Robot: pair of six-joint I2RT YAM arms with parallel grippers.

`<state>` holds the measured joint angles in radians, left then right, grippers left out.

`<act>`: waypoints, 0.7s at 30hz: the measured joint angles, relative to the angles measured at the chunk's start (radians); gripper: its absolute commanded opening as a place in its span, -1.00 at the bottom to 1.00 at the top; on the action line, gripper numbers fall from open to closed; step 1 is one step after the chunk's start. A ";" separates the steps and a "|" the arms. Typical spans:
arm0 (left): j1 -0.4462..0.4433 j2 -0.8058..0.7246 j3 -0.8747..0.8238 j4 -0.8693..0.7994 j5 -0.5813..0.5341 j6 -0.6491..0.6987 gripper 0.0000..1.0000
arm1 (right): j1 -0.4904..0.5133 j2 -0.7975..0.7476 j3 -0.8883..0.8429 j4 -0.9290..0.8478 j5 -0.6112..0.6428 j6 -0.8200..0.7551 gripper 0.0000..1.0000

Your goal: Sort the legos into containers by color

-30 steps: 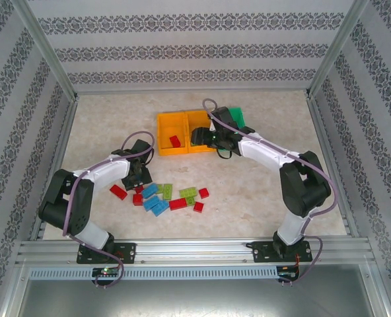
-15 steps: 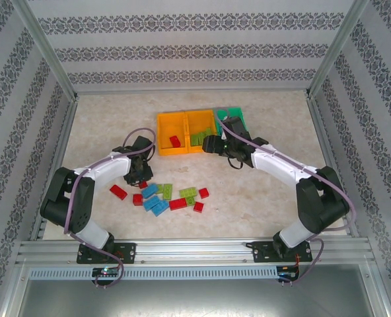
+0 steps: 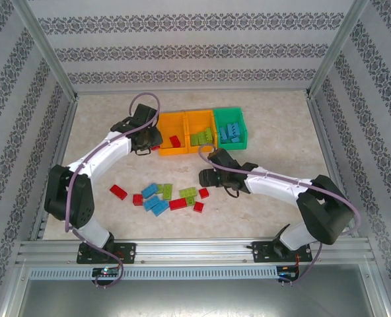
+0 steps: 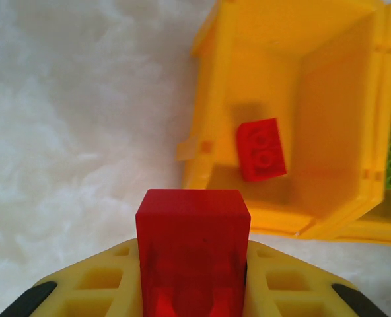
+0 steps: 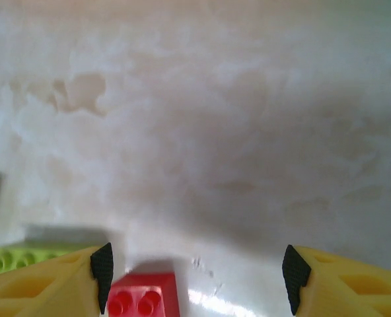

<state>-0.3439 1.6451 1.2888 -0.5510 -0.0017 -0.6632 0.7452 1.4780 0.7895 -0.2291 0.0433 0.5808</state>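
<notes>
Left wrist: left gripper (image 4: 193,281) clamps a small red studded plastic brick (image 4: 193,228).
It hangs just beside the leftmost orange plastic bin (image 4: 334,119), near the far edge of the tabletop (image 4: 83,99); right gripper (image 5: 197,274) gapes wide over its middle.

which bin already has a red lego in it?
The left orange bin: one red brick inside. The middle orange bin holds light green, the green bin blue.
</notes>
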 measured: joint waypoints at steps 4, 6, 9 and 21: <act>0.000 0.066 0.052 0.014 0.031 0.030 -0.45 | 0.064 -0.013 -0.025 -0.006 0.013 -0.001 0.45; 0.000 0.097 0.082 0.016 0.046 0.040 -0.43 | 0.087 -0.012 -0.033 -0.007 0.017 -0.001 0.45; 0.000 0.146 0.126 0.029 0.064 0.055 -0.36 | 0.104 -0.011 -0.045 -0.007 0.016 -0.004 0.45; 0.000 0.257 0.203 0.074 0.115 0.058 0.28 | 0.110 0.042 -0.047 -0.010 -0.008 -0.011 0.42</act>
<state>-0.3439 1.9026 1.4914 -0.4767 0.1135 -0.6048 0.8551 1.5200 0.7429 -0.2394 0.0349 0.5694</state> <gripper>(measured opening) 0.536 0.710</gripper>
